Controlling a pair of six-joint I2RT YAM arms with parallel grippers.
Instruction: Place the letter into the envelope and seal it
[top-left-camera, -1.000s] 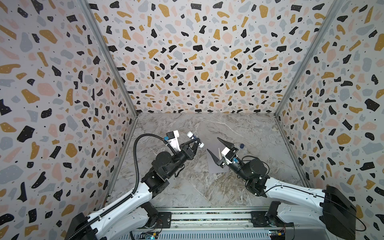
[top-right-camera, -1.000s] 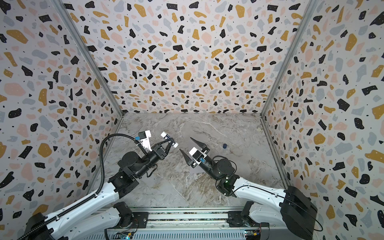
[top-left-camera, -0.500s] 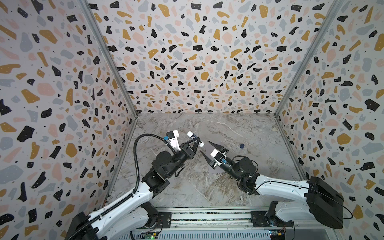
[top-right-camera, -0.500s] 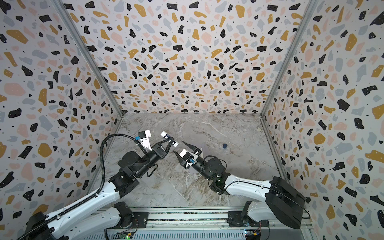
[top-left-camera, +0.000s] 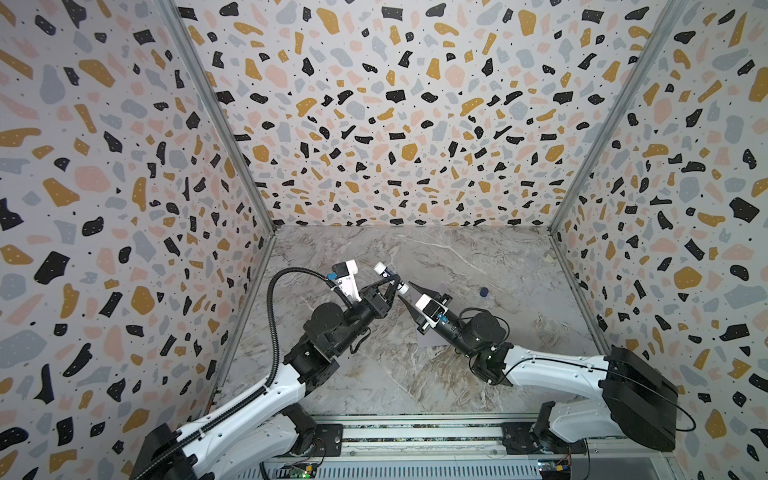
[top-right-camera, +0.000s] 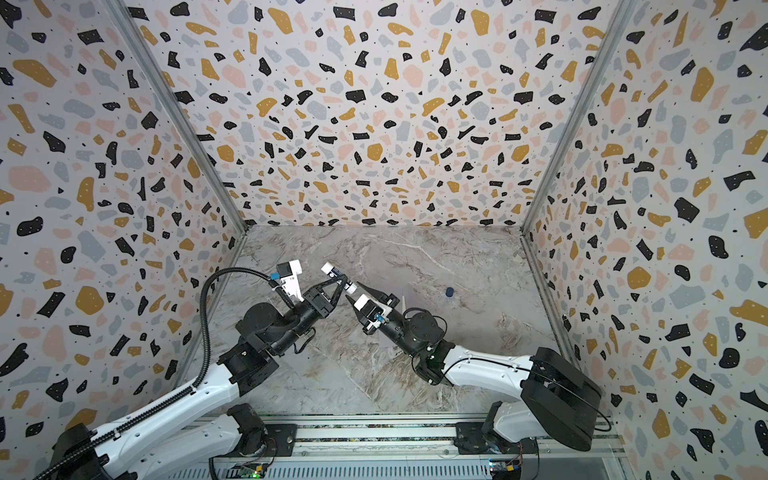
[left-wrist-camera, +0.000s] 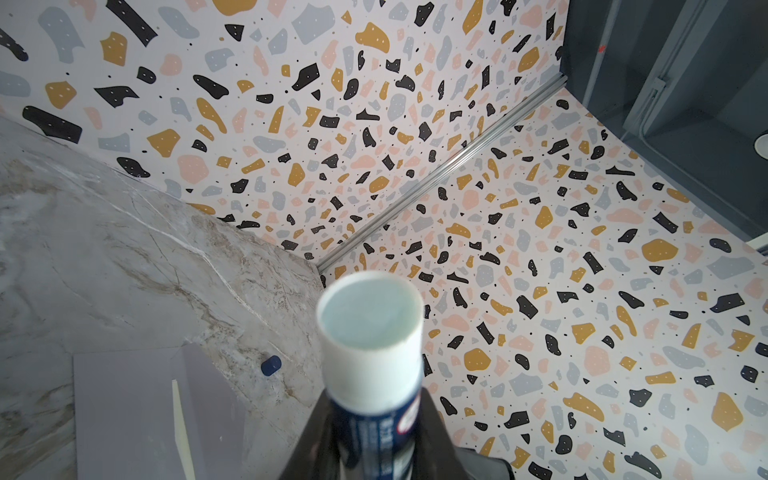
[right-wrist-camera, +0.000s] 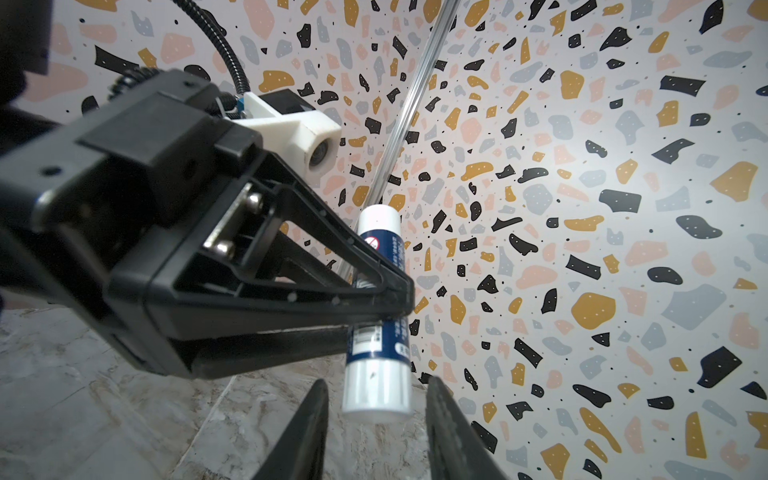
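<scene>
Two hands are working one glue stick (right-wrist-camera: 374, 345): the left hand (right-wrist-camera: 386, 313) is clamping it midway; the right hand (right-wrist-camera: 376, 378), jaws apart, is straddling its lower end.

An open white-and-blue glue stick (right-wrist-camera: 379, 374) hangs above the marble tabletop (top-left-camera: 457, 257), where a small blue cap (top-left-camera: 484, 292) lies apart.
</scene>
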